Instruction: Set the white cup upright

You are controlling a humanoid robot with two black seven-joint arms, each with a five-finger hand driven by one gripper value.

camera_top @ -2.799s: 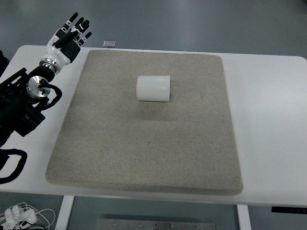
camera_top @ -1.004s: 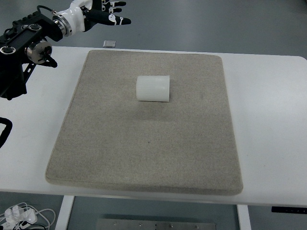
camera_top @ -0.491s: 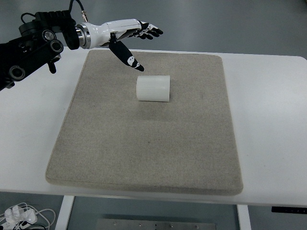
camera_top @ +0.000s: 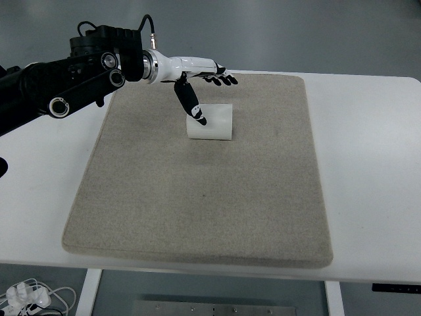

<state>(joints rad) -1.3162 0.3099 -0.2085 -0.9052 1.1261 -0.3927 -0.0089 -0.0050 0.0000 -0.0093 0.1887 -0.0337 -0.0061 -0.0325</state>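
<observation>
A white ribbed cup [camera_top: 214, 123] lies on its side on the grey mat [camera_top: 197, 197], towards the mat's far middle. My left hand [camera_top: 200, 82] reaches in from the left over the mat's far part, just above and behind the cup. Its fingers are spread and hold nothing; the thumb [camera_top: 191, 102] points down in front of the cup's left end. I cannot tell whether the thumb touches the cup. The right arm is out of view.
The mat covers most of the white table [camera_top: 375, 164]. A small dark square object [camera_top: 150, 60] lies at the table's far edge, partly behind my left arm. White cables [camera_top: 26, 296] lie on the floor at the lower left.
My left arm has swung from the table's far left corner to the right and down, bringing the open hand over the cup. The cup has not moved.
</observation>
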